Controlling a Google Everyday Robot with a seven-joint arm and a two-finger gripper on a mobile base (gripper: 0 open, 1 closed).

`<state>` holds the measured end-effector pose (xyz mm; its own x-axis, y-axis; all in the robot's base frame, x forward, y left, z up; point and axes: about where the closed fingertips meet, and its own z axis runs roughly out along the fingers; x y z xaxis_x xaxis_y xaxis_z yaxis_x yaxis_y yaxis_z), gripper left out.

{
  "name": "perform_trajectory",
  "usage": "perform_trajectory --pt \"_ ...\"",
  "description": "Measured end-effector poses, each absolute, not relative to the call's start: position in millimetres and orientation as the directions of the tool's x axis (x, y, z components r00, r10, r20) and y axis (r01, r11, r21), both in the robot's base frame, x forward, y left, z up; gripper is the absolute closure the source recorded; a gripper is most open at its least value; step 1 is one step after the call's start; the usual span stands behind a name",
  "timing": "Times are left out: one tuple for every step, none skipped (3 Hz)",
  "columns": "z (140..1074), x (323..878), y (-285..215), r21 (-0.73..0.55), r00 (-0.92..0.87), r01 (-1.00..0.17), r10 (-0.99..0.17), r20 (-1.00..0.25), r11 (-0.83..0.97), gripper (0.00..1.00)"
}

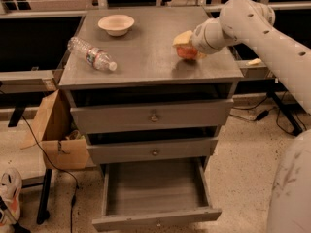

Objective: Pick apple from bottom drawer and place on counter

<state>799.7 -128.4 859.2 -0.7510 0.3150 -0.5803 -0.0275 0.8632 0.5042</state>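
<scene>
The orange-red apple (185, 52) is between the fingers of my gripper (186, 45), low over the right part of the counter (146, 57); I cannot tell whether it touches the surface. The gripper is opening around the apple, with the pale arm reaching in from the upper right. The bottom drawer (155, 193) is pulled open and its tray shows nothing inside. The two upper drawers are closed.
A beige bowl (116, 24) sits at the counter's back left. A plastic water bottle (92, 54) lies on its side at the left. A cardboard box (56, 132) stands left of the cabinet. A shoe (9, 193) and cables lie on the floor.
</scene>
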Motion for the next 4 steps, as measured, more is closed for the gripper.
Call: perform_trajectory --pt "854 800 -137 0.491 -0.747 0.023 0.342 -0.571 0.871 0.51" --pt "854 797 -152 0.474 -0.738 0.078 0.371 -0.563 0.877 0.20" --pt "865 795 -160 0.468 -0.734 0.103 0.385 -0.560 0.878 0.00" --pt "865 795 -160 0.468 -0.734 0.103 0.385 -0.560 0.878 0.00"
